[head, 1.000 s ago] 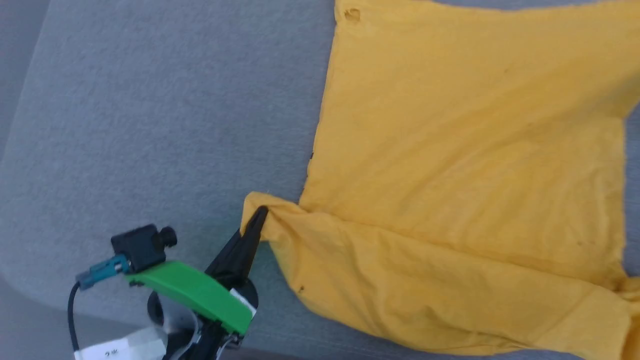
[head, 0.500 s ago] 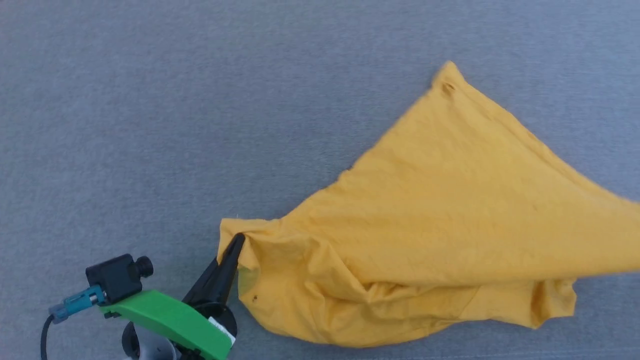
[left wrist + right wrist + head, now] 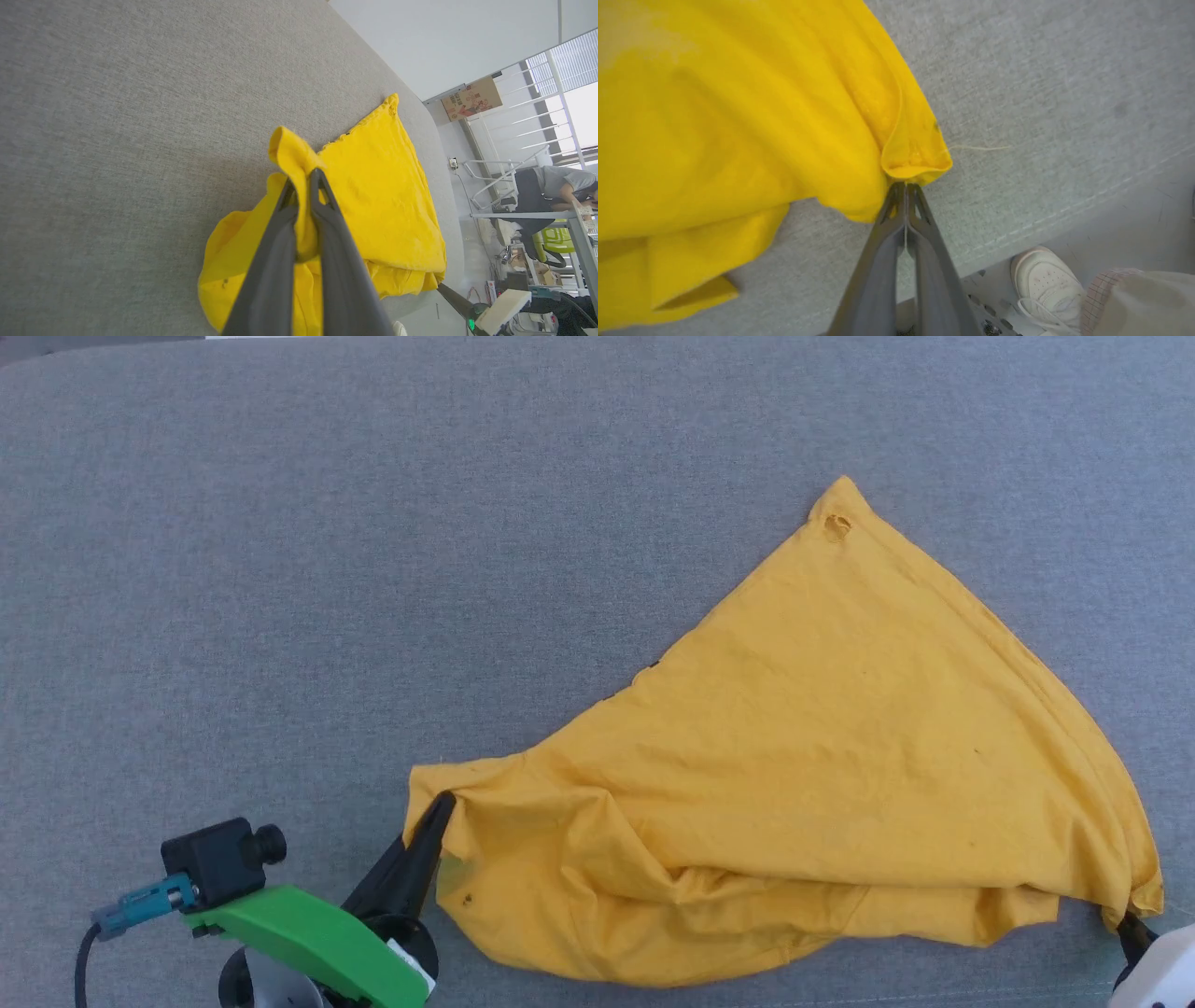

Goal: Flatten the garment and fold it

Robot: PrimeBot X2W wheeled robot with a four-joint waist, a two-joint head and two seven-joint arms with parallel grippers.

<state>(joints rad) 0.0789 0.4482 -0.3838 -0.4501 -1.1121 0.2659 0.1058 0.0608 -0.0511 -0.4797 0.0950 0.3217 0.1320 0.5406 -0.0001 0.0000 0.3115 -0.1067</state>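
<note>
The garment (image 3: 822,775) is a plain yellow T-shirt lying bunched in a rough triangle on the grey table (image 3: 327,569), its near edge crumpled into folds. My left gripper (image 3: 444,803) is shut on the garment's near left corner, cloth (image 3: 299,163) pinched between its dark fingers (image 3: 327,242). My right gripper (image 3: 1125,922) is at the lower right edge of the head view, shut at the garment's near right corner (image 3: 915,163). The far corner (image 3: 840,513) rests flat on the table. No print shows.
The table's near edge (image 3: 1041,219) runs just below my right gripper, with a person's white shoe (image 3: 1045,280) on the floor beyond it. A seated person (image 3: 556,186) and a metal railing (image 3: 504,154) are off past the table's far end.
The garment has gone from spread wide to a bunched triangle, its right side now settled on the table. The head camera has shifted. My left grip has held.
</note>
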